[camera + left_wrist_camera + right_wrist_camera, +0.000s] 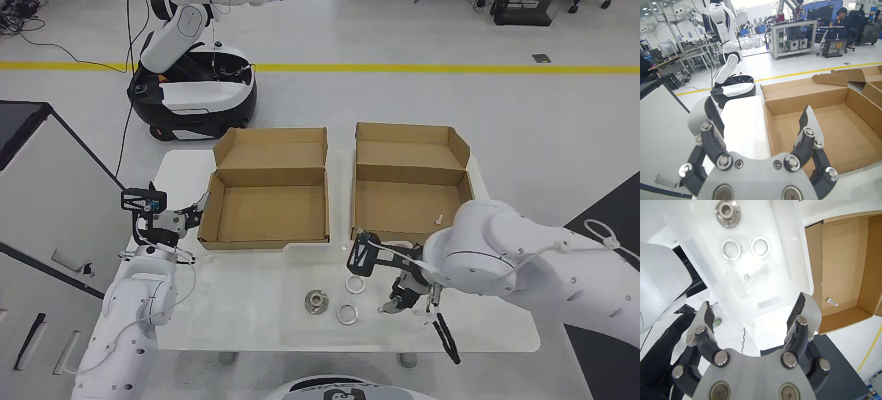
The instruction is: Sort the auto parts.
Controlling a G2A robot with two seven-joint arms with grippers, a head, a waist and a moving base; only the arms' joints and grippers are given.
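Note:
Three metal parts lie in a translucent white tray on the table: a flanged hub and two flat rings. A tiny screw rests closer to my right gripper, which hovers open and holds nothing just right of the rings. The right cardboard box holds one bolt. My left gripper is open with nothing in it at the left edge of the left box, which is bare inside.
Both boxes stand side by side at the back of the table with their lids folded back. Another white robot on a dark base stands beyond the table. A grey panel borders the left side.

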